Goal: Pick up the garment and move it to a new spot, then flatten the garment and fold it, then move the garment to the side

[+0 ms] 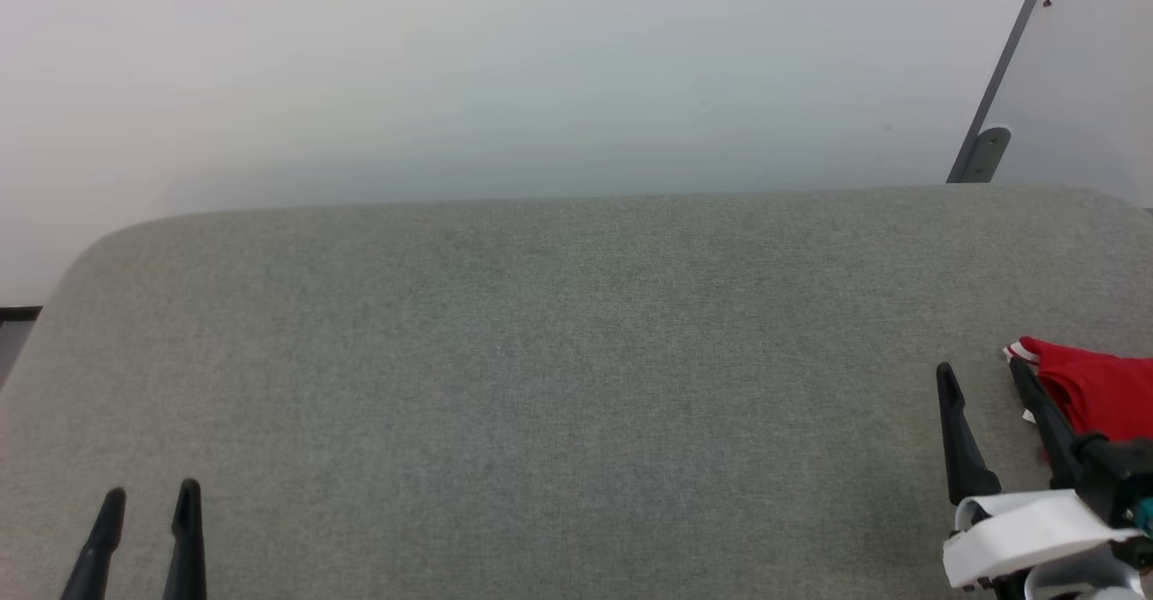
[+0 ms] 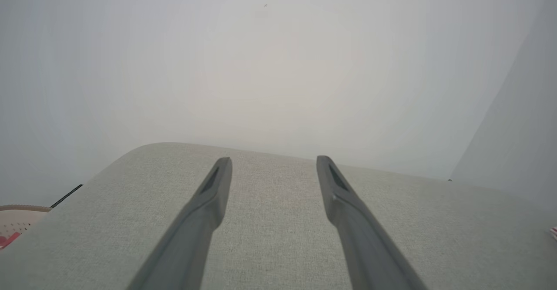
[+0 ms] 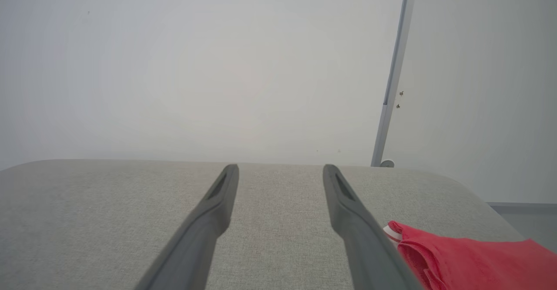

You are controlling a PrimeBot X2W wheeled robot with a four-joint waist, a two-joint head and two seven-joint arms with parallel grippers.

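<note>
Both my grippers are spread wide with nothing in them: left gripper point(image 1: 151, 490) at 7 o'clock, right gripper point(image 1: 980, 368) at 4 o'clock, both high over the table point(image 1: 540, 357). The shirt point(image 1: 1094, 393) sits way out at 3 o'clock, at the table's right edge, just beside my right gripper's outer finger; can't tell if they touch. Most of it is cut off, so I can't say if it's folded or bunched. Honestly this fits two stages: shirt waiting for pickup, or already set aside and done. I wouldn't call the next move from this.
</note>
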